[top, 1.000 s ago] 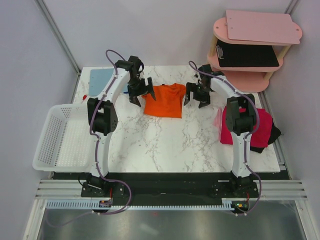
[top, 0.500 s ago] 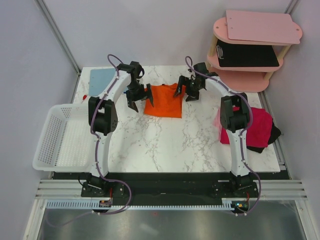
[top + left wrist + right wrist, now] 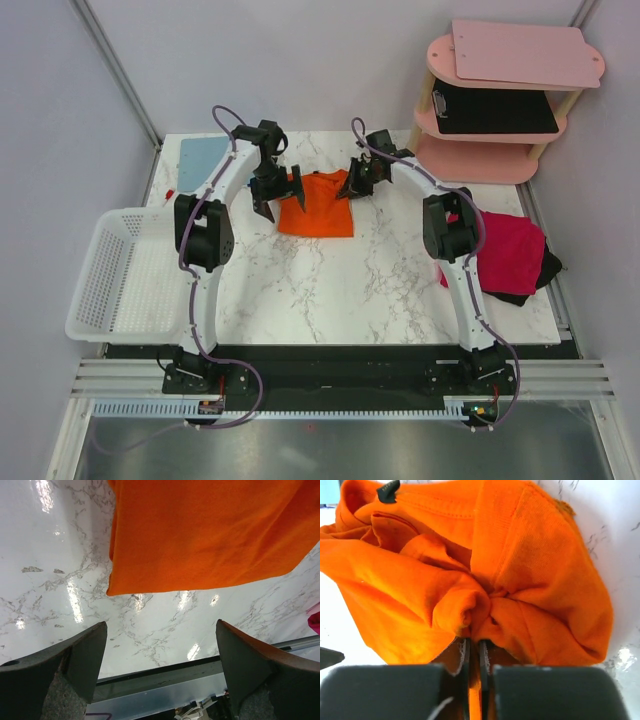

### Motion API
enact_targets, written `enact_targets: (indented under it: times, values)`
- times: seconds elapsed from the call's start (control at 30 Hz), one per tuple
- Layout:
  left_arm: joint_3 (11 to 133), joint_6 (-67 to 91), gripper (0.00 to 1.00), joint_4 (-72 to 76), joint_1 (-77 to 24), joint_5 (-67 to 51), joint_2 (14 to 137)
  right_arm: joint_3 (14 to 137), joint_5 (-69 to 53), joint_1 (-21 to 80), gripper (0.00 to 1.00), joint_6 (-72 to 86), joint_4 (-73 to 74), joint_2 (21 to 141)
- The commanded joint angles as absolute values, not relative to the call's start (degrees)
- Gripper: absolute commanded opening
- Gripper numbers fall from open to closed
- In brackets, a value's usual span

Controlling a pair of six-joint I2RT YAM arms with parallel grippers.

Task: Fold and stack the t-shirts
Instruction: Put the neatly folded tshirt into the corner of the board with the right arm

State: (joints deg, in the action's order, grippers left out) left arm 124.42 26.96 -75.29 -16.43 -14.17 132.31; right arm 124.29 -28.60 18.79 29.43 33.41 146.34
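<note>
Orange t-shirt (image 3: 318, 208): lies near the desk's (image 3: 330, 290) far edge, about midway along it, between the two hands. Its left part is flat and its right side is gathered into folds.
Right hand (image 3: 474, 652): clamped on a pinch of bunched orange cloth at the shirt's right side. The fingers nearly meet, so the bite looks thin.
Left hand (image 3: 162, 667): spread wide and holding nothing, just beside the shirt's left edge, with no cloth between its fingers.
Magenta t-shirt (image 3: 505, 255): heaped unfolded at the desk's right edge, well apart from the orange one.
Step (judged): drawing the right side across for a first fold.
Risk 1: the thin pinch could slip mid-carry, so the fold lands short or crooked.
Risk 2: nothing pins the left side, so the whole shirt may slide over the glossy marble instead of folding.
Risk 3: several layers are gathered in the pinch, so the cloth may lay down lumpy.
</note>
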Motion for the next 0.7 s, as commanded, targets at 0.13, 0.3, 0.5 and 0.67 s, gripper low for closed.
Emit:
enact_targets:
  times: [0.13, 0.3, 0.5, 0.67]
  values:
    - [125.4, 25.5, 0.96, -76.6, -16.3, -13.9, 128.1, 117.9, -21.4, 19.3, 0.0, 21.5, 45.9, 142.4]
    - [125.8, 25.8, 0.95, -76.4, -16.3, -14.8, 128.6, 111.8, -18.0, 18.2, 0.0, 17.0, 52.5, 134.8]
    - [125.8, 26.5, 0.95, -75.7, -16.7, -15.8, 129.1, 106.2, -11.5, 16.4, 0.0, 13.3, 59.1, 125.3]
    - [126.6, 26.6, 0.95, -75.2, -17.2, -16.4, 129.5, 104.2, -7.8, 13.7, 0.0, 12.5, 63.6, 117.1]
